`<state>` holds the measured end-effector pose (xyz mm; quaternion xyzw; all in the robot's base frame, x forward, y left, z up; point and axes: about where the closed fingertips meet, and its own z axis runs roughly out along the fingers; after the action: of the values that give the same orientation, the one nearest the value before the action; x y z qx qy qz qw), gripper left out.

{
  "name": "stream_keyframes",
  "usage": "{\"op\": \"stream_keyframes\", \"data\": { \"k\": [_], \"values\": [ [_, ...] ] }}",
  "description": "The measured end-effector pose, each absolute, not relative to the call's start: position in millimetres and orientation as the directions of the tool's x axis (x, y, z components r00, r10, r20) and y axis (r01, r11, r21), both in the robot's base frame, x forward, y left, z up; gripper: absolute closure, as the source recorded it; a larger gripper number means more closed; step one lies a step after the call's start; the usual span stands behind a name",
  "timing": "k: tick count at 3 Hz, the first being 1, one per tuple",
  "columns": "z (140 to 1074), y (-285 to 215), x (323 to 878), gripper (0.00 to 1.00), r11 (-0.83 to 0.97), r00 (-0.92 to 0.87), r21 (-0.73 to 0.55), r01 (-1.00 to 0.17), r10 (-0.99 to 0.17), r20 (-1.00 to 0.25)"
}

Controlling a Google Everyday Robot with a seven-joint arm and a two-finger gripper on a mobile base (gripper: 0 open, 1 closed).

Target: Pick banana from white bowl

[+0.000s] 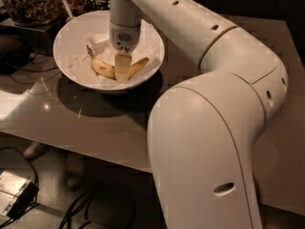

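Note:
The white bowl [64, 51] stands at the far left of the table, lined with crumpled white paper. The yellow banana [102, 68] lies inside it, its dark stem pointing to the far left and its other end to the right. My gripper [122, 69] hangs straight down from the wrist into the bowl. It sits at the banana's middle and hides that part. The banana rests on the paper lining.
A dark glass jar of brown bits [31, 4] stands just behind the bowl at the left. My bulky white arm [214, 128] fills the right half of the view above the grey table [86, 123]. Cables [81, 209] and a small box [12, 190] lie on the floor.

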<state>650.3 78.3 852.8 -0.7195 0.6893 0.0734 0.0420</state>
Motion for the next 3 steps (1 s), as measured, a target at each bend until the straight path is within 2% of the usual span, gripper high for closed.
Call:
{"op": "stream_keyframes", "data": {
  "k": [1, 2, 3],
  "values": [
    [843.5, 75.9, 649.3, 0.58, -0.046, 0.035, 0.064, -0.997, -0.987, -0.158],
    [837.7, 71.6, 645.7, 0.83, -0.046, 0.033, 0.083, -0.996, -0.988, -0.150],
    [837.7, 71.6, 645.7, 1.00, -0.046, 0.033, 0.083, -0.996, -0.988, -0.150]
  ]
}}
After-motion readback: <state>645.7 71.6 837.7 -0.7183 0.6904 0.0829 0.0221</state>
